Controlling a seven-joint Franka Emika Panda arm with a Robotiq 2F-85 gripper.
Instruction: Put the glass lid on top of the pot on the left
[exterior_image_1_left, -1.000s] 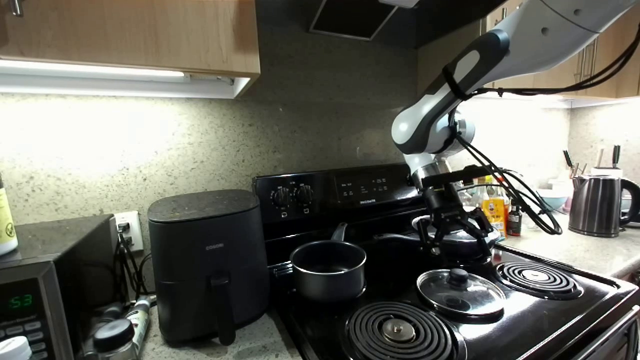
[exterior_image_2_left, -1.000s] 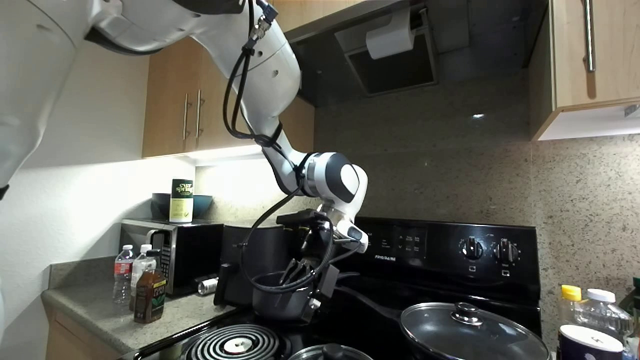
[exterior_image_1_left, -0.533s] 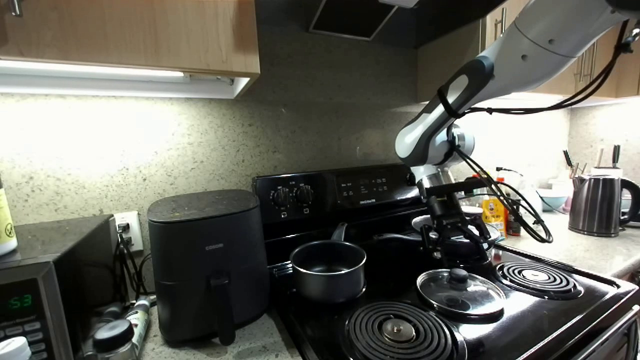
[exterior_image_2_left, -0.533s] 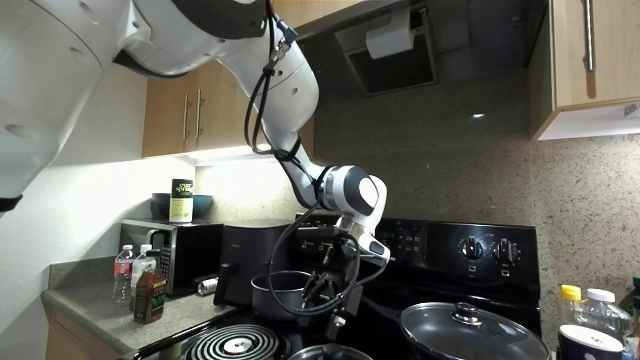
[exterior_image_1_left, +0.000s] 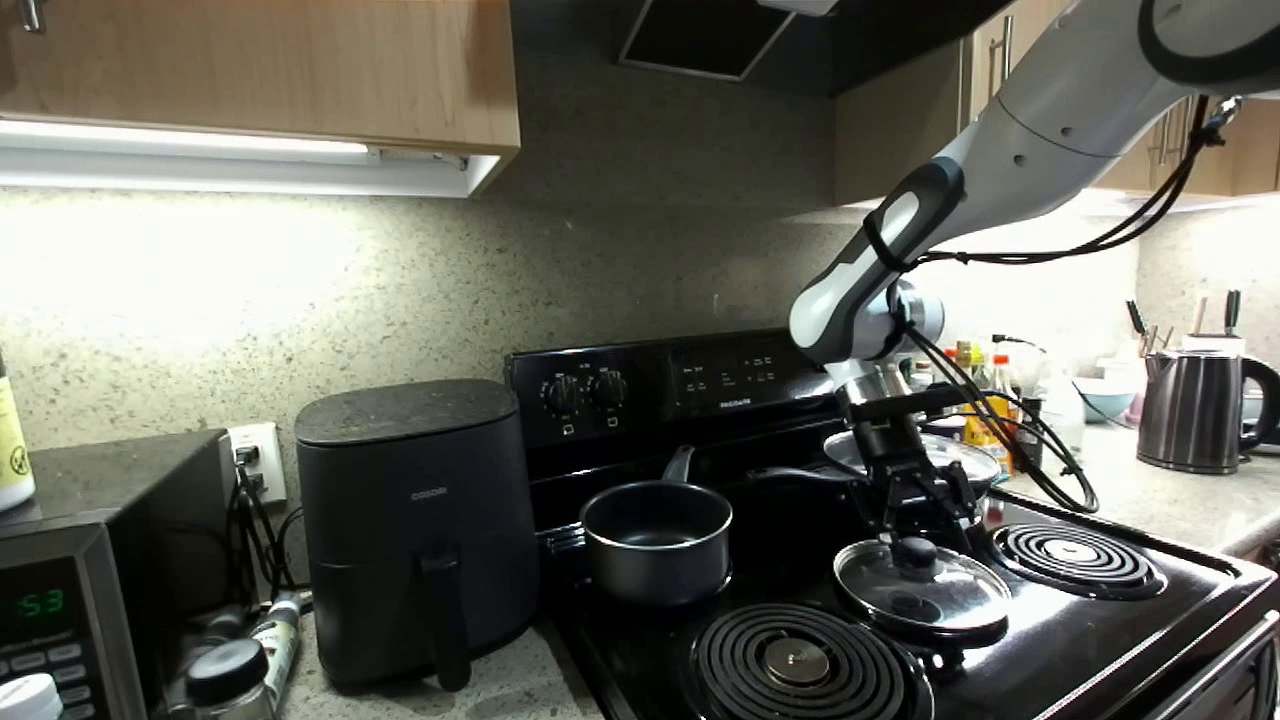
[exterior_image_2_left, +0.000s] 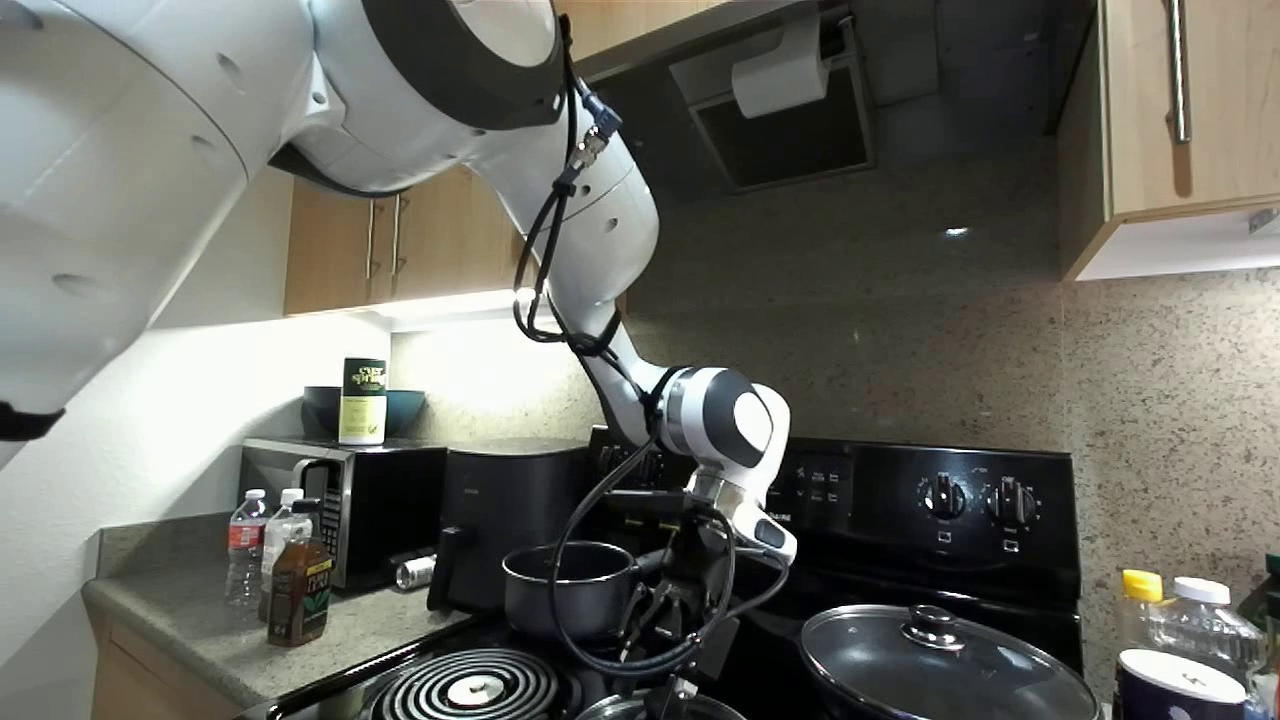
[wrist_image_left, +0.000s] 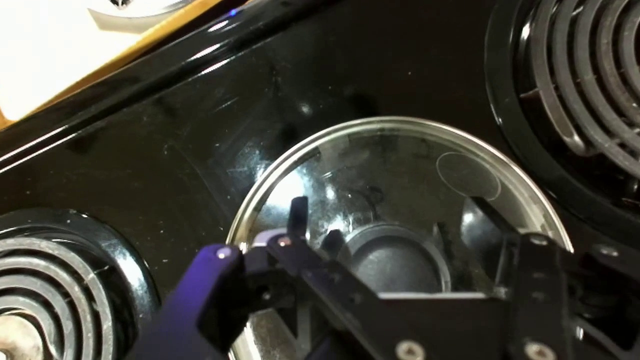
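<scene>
The glass lid (exterior_image_1_left: 955, 603), round with a metal rim and black knob (exterior_image_1_left: 915, 552), lies flat on the black stovetop. In an exterior view only its far part (exterior_image_2_left: 612, 708) shows at the bottom edge. The dark grey pot (exterior_image_1_left: 655, 565) stands uncovered on a rear burner beside the air fryer; it also shows in an exterior view (exterior_image_2_left: 560, 605). My gripper (exterior_image_1_left: 930, 528) points down just above the lid. In the wrist view the gripper (wrist_image_left: 389, 220) is open, its fingers apart on either side of the knob (wrist_image_left: 395, 260). Whether the fingertips touch the lid cannot be told.
A wide dark pan with its own glass lid (exterior_image_2_left: 950, 670) stands on the other rear burner, close behind my gripper. Coil burners (exterior_image_1_left: 800, 660) (exterior_image_1_left: 1075, 555) flank the lid. An air fryer (exterior_image_1_left: 420, 530) stands beside the pot. Bottles (exterior_image_2_left: 300, 580) stand on the counter.
My gripper has come down toward the lid, its fingers now around the knob's height. In an exterior view it has moved right and down, away from the pot. Lid and pot have not moved.
</scene>
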